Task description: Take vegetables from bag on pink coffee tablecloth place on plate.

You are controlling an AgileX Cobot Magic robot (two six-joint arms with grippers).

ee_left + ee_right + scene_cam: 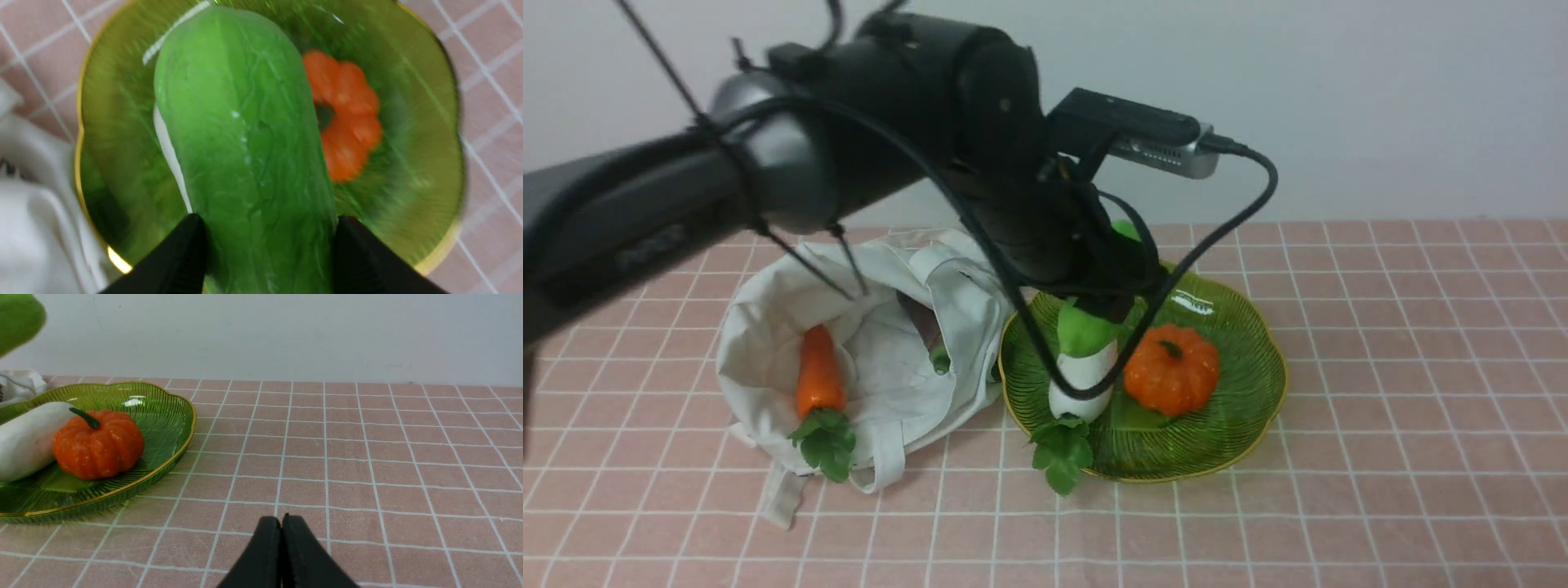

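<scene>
The left pincer (pixel 269 222) is clamping a smooth light-green cucumber-like toy vegetable (pixel 241 122) above the translucent green scalloped plate (pixel 408 73), where a ribbed orange pumpkin (pixel 1172 367) and a white radish (pixel 1082 380) are lying. An orange toy carrot (pixel 818 371) is lying in the off-white cloth bag (pixel 760 327) on the bench's pink checked tablecloth (pixel 1380 367). The right pincer (pixel 282 522) is hovering over the tablecloth, pressed together.

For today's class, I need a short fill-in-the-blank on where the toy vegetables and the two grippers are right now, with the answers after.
1. The left gripper holds the light-green vegetable above the ____.
2. The orange carrot lies inside the ____.
3. Next to the white radish sits an orange ____.
4. The right gripper holds nothing and is ____.

Missing words: plate; bag; pumpkin; shut.
</scene>
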